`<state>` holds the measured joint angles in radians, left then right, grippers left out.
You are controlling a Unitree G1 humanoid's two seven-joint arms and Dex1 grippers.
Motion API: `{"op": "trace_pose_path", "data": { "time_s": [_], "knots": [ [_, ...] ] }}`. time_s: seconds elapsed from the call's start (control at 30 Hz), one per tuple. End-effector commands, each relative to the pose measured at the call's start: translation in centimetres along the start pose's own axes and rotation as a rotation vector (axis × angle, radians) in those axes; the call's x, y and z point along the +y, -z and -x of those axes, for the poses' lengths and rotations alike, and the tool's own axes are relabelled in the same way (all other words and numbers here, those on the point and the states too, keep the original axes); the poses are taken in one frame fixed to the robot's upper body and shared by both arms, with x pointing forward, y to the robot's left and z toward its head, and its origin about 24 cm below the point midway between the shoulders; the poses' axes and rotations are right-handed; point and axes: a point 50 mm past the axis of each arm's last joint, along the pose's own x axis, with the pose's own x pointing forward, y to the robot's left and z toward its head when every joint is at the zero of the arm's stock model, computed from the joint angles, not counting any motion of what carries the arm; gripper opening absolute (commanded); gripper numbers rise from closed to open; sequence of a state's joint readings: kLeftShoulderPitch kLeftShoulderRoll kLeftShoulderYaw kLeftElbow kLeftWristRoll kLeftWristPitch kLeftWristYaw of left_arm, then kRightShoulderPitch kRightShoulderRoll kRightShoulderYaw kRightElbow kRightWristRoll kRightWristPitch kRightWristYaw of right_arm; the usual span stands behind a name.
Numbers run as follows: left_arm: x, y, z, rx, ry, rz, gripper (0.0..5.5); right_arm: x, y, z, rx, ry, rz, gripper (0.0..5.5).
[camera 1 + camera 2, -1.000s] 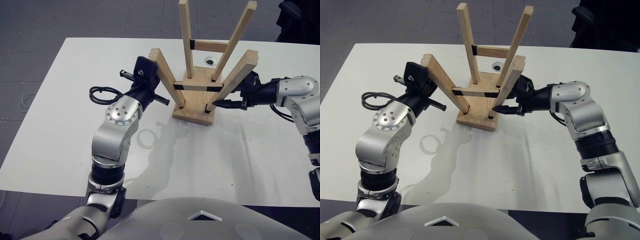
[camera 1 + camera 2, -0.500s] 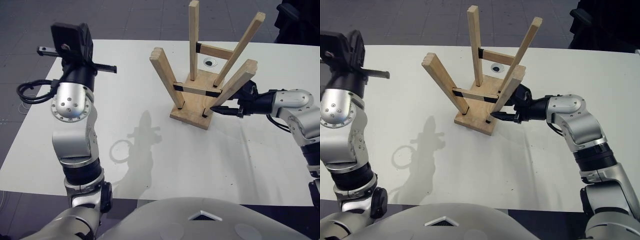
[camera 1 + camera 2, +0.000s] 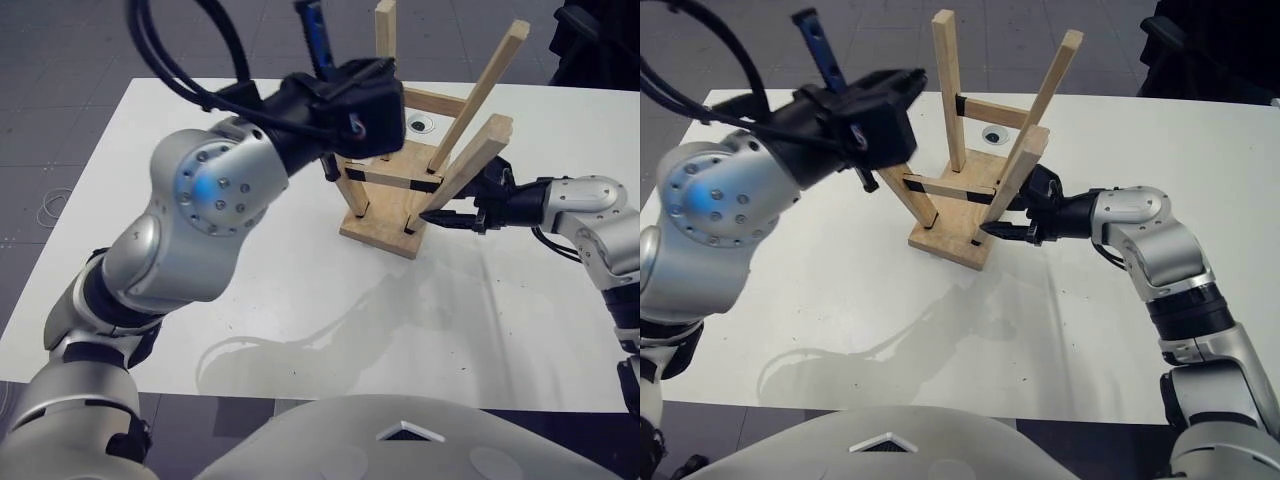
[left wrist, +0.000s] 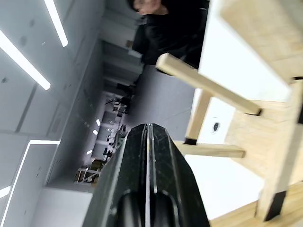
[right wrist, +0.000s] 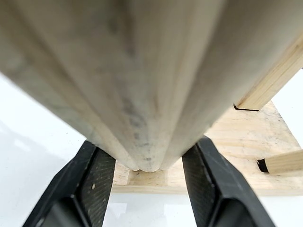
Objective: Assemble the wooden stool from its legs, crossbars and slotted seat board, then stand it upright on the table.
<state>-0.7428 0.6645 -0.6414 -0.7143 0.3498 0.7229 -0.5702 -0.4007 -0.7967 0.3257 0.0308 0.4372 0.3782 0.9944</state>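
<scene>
The wooden stool stands upside down on the white table, with its seat board (image 3: 385, 228) flat and its legs pointing up. A crossbar (image 3: 398, 180) joins the two near legs, and another (image 3: 992, 108) joins the far ones. My right gripper (image 3: 452, 215) is shut on the near right leg (image 5: 142, 71) just above the board, with one black finger (image 5: 80, 189) on each side. My left arm hangs high over the table. Its wrist block (image 3: 352, 105) covers the top of the near left leg (image 3: 918, 200). The left gripper (image 4: 149, 130) is shut with nothing in it and stays apart from the stool.
A small round hole (image 3: 420, 124) lies in the table behind the stool. Black cables (image 3: 180, 60) loop above my left arm. A dark chair (image 3: 600, 40) stands past the far right corner. Bare table (image 3: 330, 300) stretches in front of the stool.
My left arm left the near left leg, rose at the table's left side, then swung across to hang in front of that leg. The right gripper kept its hold.
</scene>
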Motion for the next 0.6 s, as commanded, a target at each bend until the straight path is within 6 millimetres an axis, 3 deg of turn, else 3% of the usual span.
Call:
{"op": "trace_pose_path", "data": {
  "time_s": [0.03,0.2,0.5,0.6],
  "knots": [
    [-3.2,-0.8,-2.0,-0.027,0.095,-0.033,0.10,1.6,6.9,0.1,0.328,0.009,-0.243,2.03],
    [-6.2,-0.4,-3.3,-0.002,0.133,-0.023,0.10,1.8,7.0,0.1,0.331,0.004,-0.245,2.03],
    [-8.1,-0.4,-4.8,0.003,0.145,-0.037,0.10,2.3,7.2,0.1,0.333,-0.011,-0.249,2.03],
    [-9.8,-0.7,-4.8,-0.006,0.219,-0.016,0.10,2.4,7.2,0.2,0.335,-0.013,-0.252,2.03]
  ]
}}
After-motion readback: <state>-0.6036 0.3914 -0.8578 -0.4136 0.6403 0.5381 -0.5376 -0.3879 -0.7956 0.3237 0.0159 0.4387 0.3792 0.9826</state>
